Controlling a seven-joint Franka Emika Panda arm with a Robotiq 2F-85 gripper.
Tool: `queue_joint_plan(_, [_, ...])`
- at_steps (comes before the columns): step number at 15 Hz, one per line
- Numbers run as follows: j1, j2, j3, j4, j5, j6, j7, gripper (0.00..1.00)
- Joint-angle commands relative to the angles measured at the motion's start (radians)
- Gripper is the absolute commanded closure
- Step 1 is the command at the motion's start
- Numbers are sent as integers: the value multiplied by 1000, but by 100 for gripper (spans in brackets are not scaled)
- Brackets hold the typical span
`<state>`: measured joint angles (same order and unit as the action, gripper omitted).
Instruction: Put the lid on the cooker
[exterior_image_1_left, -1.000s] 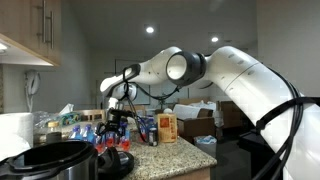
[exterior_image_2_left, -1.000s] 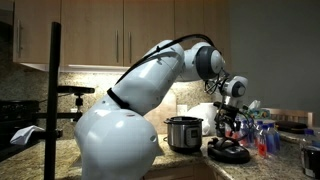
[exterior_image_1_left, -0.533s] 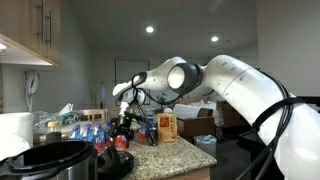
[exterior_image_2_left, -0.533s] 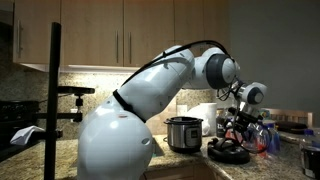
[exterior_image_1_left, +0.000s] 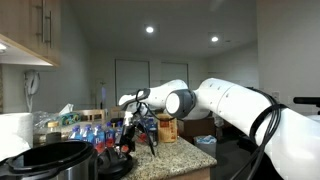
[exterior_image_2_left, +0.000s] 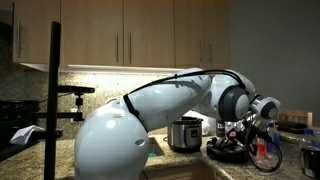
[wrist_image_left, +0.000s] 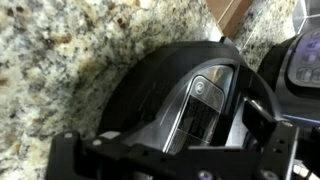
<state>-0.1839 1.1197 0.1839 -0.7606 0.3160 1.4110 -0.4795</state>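
On the granite bench (wrist_image_left: 60, 50), the lid (wrist_image_left: 150, 90) lies flat just beside the cooker (exterior_image_2_left: 185, 133), so the task is barely begun and nothing is lifted yet. The jaws hang low over the lid, spread wide on either side of its raised handle (wrist_image_left: 200, 100), not closed on it. What is left, as I judge it, is to grip the handle, lift, carry across and seat the lid on the cooker's open top.

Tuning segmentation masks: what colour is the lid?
The lid is black, its handle silvery; wrist view shows it best.
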Motion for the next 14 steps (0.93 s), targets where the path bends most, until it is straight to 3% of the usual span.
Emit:
queue_joint_plan(1, [-22,88,55,126,23,-93,-133,0])
queue_joint_plan(6, [-58,66,105,141,49,-163,-204,0])
queue_joint_plan(14, [-77,28,150,158,126,-156,-114,0])
